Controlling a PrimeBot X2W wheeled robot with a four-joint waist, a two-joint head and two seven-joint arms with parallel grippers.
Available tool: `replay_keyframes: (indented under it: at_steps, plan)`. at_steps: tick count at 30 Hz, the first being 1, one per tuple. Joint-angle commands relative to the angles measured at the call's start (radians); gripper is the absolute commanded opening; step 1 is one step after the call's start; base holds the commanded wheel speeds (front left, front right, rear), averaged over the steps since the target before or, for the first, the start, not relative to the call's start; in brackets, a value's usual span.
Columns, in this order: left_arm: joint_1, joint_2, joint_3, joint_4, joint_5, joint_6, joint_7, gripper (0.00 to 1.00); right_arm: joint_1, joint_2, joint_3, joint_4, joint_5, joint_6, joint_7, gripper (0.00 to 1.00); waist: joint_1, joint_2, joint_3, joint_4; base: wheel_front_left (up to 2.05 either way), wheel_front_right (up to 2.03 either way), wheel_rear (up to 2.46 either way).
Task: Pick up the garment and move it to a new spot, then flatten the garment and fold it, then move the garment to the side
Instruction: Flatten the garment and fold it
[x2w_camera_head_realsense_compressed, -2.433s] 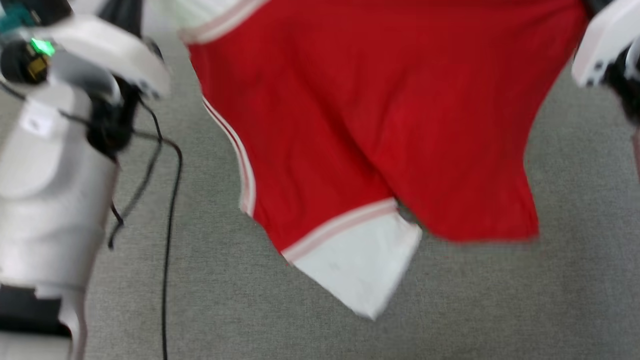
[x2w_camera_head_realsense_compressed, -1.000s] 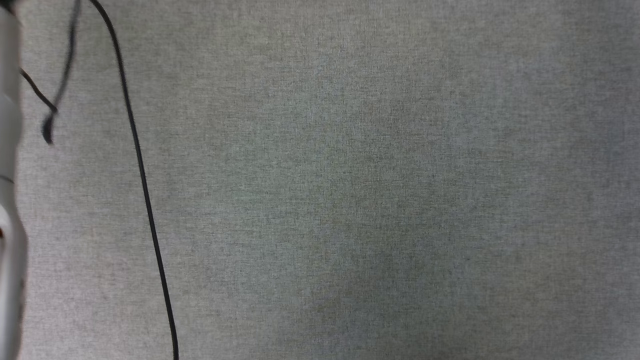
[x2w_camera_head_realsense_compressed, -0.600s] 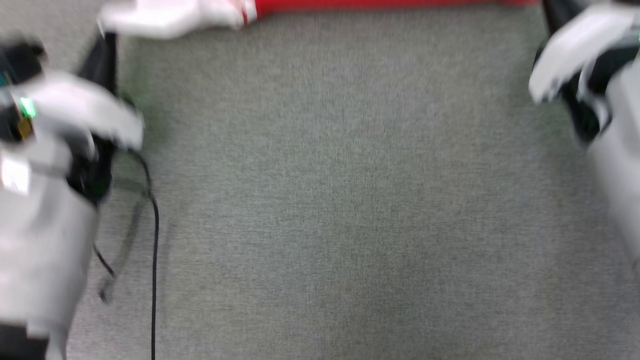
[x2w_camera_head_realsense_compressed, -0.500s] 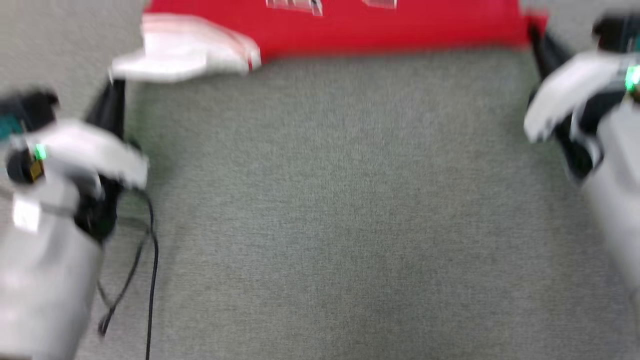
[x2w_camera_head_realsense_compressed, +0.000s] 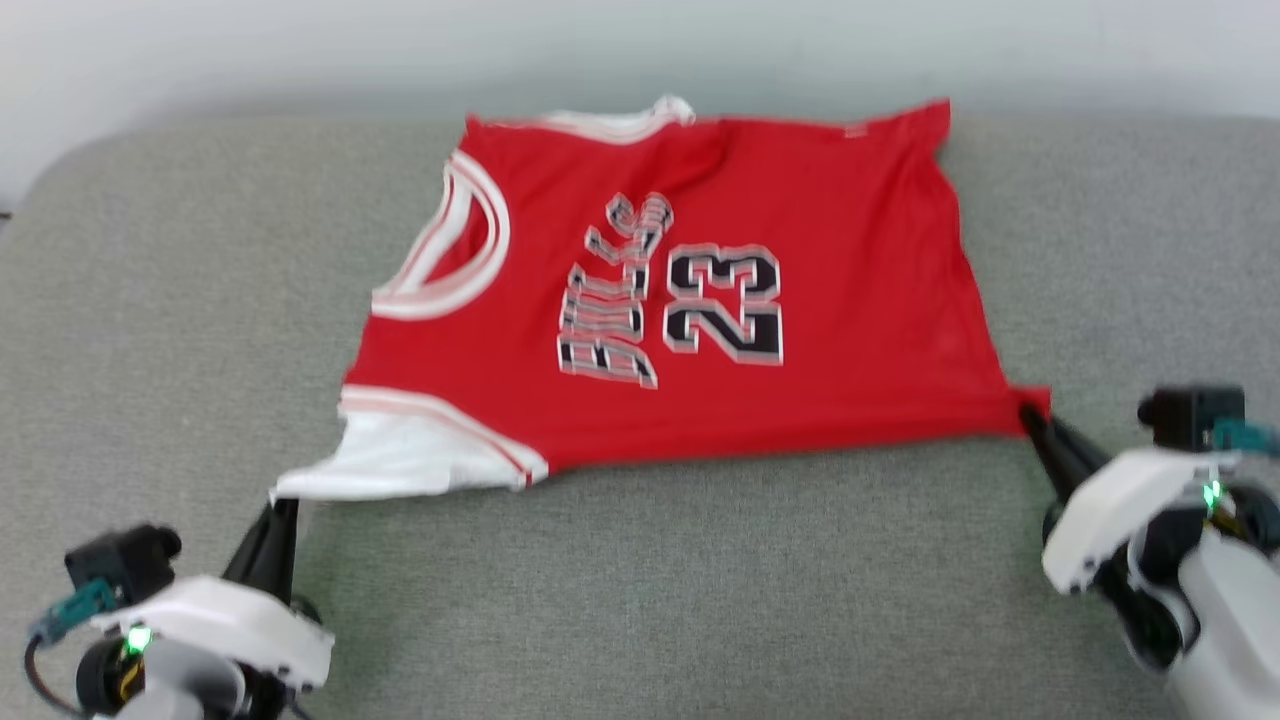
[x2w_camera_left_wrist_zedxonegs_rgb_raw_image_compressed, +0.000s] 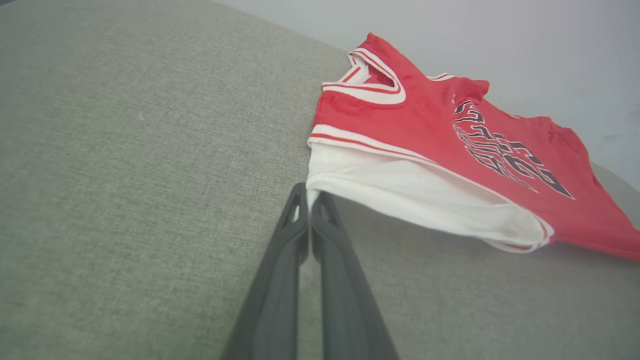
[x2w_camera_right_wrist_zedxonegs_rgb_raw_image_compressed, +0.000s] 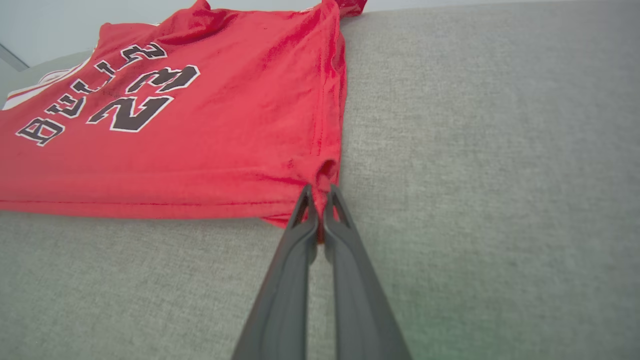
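The red soft-fabric T-shirt with white sleeves (x2w_camera_head_realsense_compressed: 700, 300) lay print-up on the grey fabric tabletop (x2w_camera_head_realsense_compressed: 700, 600), its near edge seemingly stretched for flattening, the left gripper (x2w_camera_left_wrist_zedxonegs_rgb_raw_image_compressed: 307, 195) clamped on the sleeve corner and the right gripper (x2w_camera_right_wrist_zedxonegs_rgb_raw_image_compressed: 318, 195) on the hem corner.

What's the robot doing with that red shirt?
The robot has the garment lying spread out on the grey padded surface, lettering facing up. Its left gripper is shut on the corner of the white sleeve, and its right gripper is shut on the red bottom corner at the other side. Both pinch the edge nearest the robot, so it is probably laying the shirt flat before folding.
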Motion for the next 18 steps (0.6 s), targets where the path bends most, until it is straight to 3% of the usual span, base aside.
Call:
replay_keyframes:
  at_steps: [1,2,9,18]
  plan:
    - [0.05,0.024,0.015,-0.036,-0.006,0.032,0.009,0.0,0.06,-0.016,-0.024,-0.028,0.016,-0.003,0.01,0.0,0.0004,-0.0001,-0.048,0.006,0.0,0.0,0.0]
    - [0.15,0.036,0.018,-0.138,-0.029,0.086,0.056,0.0,0.179,-0.03,-0.078,-0.107,0.009,-0.003,0.046,0.0,0.0004,-0.0001,-0.081,0.013,0.0,0.0,0.0]
    - [0.354,0.079,0.012,-0.331,-0.084,0.204,0.193,0.0,0.46,0.012,-0.246,-0.321,-0.066,-0.003,0.175,0.0,0.0004,-0.0001,-0.154,0.026,0.0,0.0,0.0]
    - [0.494,0.139,0.021,-0.508,-0.131,0.293,0.31,0.0,0.727,0.136,-0.431,-0.631,-0.21,-0.002,0.403,0.0,0.0004,-0.0001,-0.207,0.036,0.0,0.0,0.0]
